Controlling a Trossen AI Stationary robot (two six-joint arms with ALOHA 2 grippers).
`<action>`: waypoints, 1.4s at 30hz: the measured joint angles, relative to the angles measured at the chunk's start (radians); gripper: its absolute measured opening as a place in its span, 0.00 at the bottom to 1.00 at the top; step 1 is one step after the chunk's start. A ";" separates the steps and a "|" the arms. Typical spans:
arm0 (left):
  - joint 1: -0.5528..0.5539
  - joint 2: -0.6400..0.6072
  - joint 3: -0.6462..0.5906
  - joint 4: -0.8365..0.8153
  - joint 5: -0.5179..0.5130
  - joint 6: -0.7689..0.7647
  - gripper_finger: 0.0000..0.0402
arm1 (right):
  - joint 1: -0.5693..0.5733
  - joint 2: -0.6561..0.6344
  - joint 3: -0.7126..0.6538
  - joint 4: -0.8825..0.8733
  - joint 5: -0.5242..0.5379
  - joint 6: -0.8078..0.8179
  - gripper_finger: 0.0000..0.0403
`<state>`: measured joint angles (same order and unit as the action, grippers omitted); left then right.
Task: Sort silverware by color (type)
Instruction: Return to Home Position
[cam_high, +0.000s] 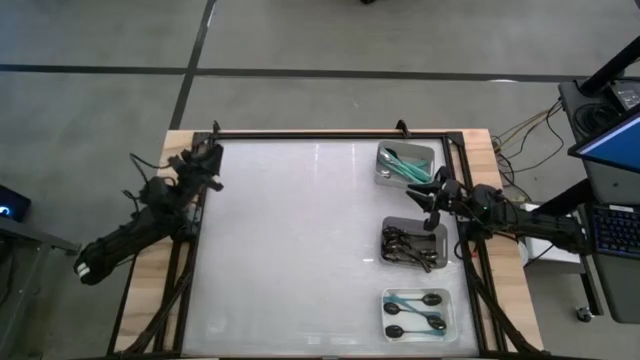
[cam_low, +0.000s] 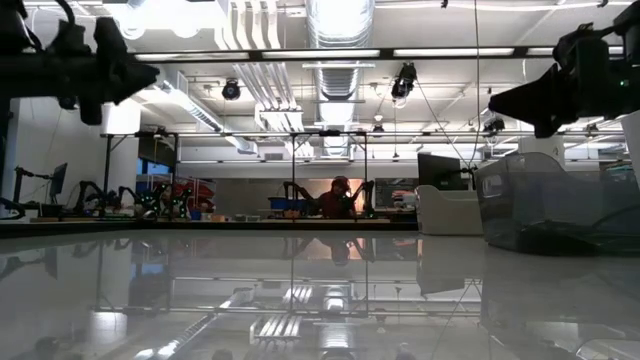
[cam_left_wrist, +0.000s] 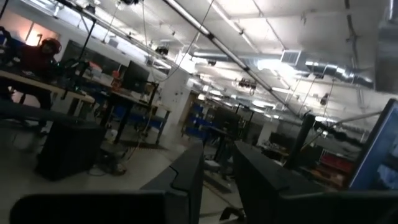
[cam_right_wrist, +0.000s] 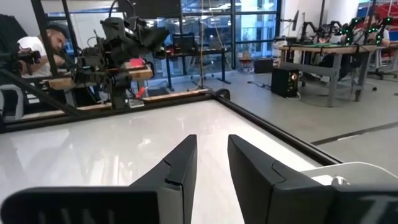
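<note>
White tabletop (cam_high: 290, 240) carried three trays (cam_high: 385, 240) down its right side, and only the overhead view showed what lay sorted inside: teal-handled spoons (cam_high: 403, 162), black spoons (cam_high: 410, 246), black-bowled teal spoons (cam_high: 415, 312). Beside the middle tray the right gripper (cam_right_wrist: 211, 138) hung level; the left gripper (cam_left_wrist: 217, 146) tilted upward over the left edge. Wrist views showed both pincers narrowly parted, empty.

Open tabletop (cam_high: 290, 240) left and centre; three trays (cam_high: 456, 316) along right edge.

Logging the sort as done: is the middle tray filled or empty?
Filled: high view shows the middle tray holding a heap of black spoons. Right claw hovers near its edge; left claw sits aside.
</note>
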<state>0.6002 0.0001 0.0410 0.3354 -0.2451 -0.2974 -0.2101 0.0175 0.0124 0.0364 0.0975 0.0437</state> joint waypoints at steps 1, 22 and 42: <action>-0.003 0.000 -0.015 0.003 0.000 0.000 0.18 | 0.000 0.005 0.000 0.000 0.000 0.000 0.21; -0.065 0.013 -0.025 -0.248 -0.002 -0.002 0.18 | 0.000 0.017 0.000 -0.001 0.000 0.000 0.19; -0.064 0.009 -0.004 -0.340 -0.158 -0.085 0.18 | 0.000 0.017 -0.001 -0.001 0.001 0.008 0.19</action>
<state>0.5358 0.0091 0.0365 -0.0049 -0.4032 -0.3826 -0.2104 0.0349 0.0113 0.0353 0.0981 0.0515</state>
